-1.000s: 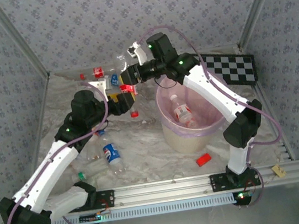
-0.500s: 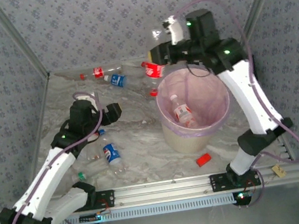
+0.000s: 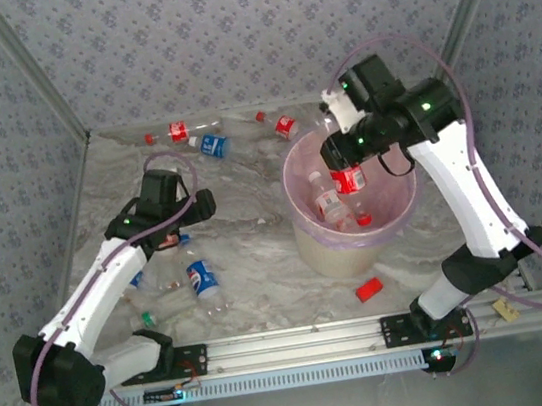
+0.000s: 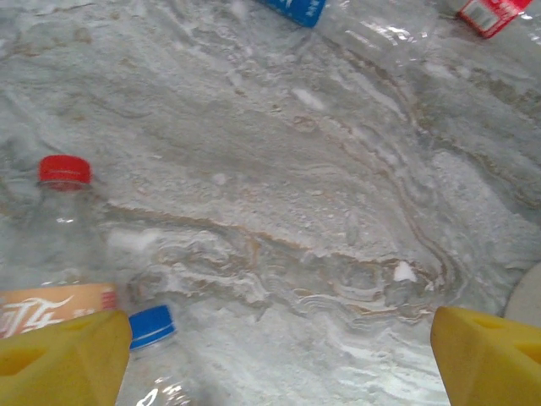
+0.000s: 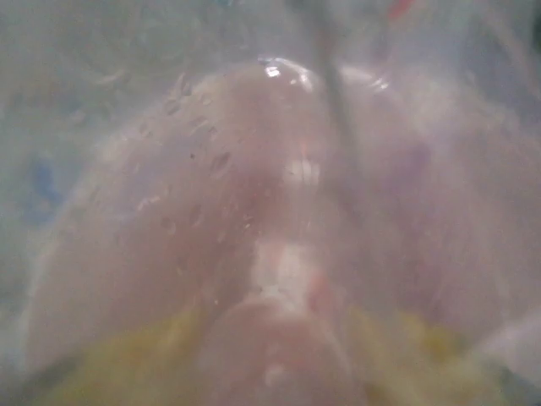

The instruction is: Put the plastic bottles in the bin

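- Right gripper [image 3: 342, 153]: over the far side of the bin [image 3: 310, 248], fingers clamped on the held bottle [image 3: 349, 180].
- Held bottle: clear with a red label, hanging in the bin's mouth. In the right wrist view its clear body [image 5: 254, 211] sits close against the lens and is blurred.
- Bin: round and cream, right of centre on the table [image 3: 265, 229], lined with a pink-purple bag [image 3: 292, 175].
- Second bottle [image 3: 325, 200]: red label, lying inside the bin, just left of the held bottle.
- Left gripper [image 3: 203, 205]: left of the bin and apart from it. In the left wrist view the gripper [image 4: 279, 359] has its yellow fingers spread wide, with bare table between them.
- Far-row bottles: red label [image 3: 175, 131], blue label [image 3: 211, 146] and red label [image 3: 283, 125], all lying along the far edge.
- Near-left bottles: blue-labelled bottle [image 3: 201, 278] and green-capped bottle [image 3: 148, 319], both on the table beside the left arm.
- Red-capped bottle [image 4: 52, 245]: just beside the left finger in the left wrist view, next to a blue cap [image 4: 152, 326].
- Red block [image 3: 368, 289]: on the table, near side of the bin.
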Tool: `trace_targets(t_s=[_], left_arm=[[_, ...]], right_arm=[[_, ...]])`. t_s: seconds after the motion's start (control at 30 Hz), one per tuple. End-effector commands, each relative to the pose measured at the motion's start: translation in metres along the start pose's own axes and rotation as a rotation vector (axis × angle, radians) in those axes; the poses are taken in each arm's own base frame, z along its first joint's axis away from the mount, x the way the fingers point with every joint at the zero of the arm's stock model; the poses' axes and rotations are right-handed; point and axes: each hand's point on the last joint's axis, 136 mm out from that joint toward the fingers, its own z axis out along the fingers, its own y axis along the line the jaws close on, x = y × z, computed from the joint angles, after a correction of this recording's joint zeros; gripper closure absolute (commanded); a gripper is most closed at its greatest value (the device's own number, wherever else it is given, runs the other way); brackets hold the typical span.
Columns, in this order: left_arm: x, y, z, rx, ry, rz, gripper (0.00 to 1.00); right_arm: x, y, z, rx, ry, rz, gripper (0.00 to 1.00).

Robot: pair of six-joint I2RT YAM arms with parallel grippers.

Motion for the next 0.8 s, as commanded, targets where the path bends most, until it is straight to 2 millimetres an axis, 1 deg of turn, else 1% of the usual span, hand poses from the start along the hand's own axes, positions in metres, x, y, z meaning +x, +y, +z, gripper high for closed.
trace_targets(t_s=[0.0, 0.1, 0.17, 0.23, 0.3, 0.37, 0.53, 0.67, 0.77], left_arm=[[0.016, 0.020, -0.011, -0.083, 0.076, 0.033, 0.08], [0.029, 0.029, -0.018, -0.121, 0.139, 0.044, 0.08], [0.038, 0.036, -0.022, -0.160, 0.185, 0.047, 0.08], [0.044, 0.035, -0.026, -0.156, 0.226, 0.039, 0.09], [0.047, 0.033, -0.028, -0.137, 0.240, 0.029, 0.09], [0.049, 0.033, -0.029, -0.130, 0.246, 0.027, 0.08], [0.047, 0.027, -0.024, -0.091, 0.260, 0.001, 0.09], [0.045, 0.025, -0.024, -0.086, 0.260, -0.002, 0.08], [0.045, 0.025, -0.024, -0.090, 0.260, -0.001, 0.08]], right_arm=[[0.035, -0.011, 0.017, 0.068, 0.160, -0.025, 0.79], [0.049, -0.010, 0.038, 0.051, 0.218, -0.007, 0.79], [0.055, -0.005, 0.052, -0.006, 0.234, 0.021, 0.79], [0.062, -0.003, 0.068, -0.047, 0.250, 0.066, 0.79], [0.071, -0.007, 0.082, -0.041, 0.281, 0.089, 0.79], [0.077, -0.008, 0.095, -0.038, 0.297, 0.104, 0.78], [0.084, -0.011, 0.123, -0.029, 0.294, 0.147, 0.75], [0.088, -0.019, 0.148, 0.011, 0.274, 0.173, 0.67], [0.090, -0.024, 0.165, 0.038, 0.250, 0.200, 0.66]])
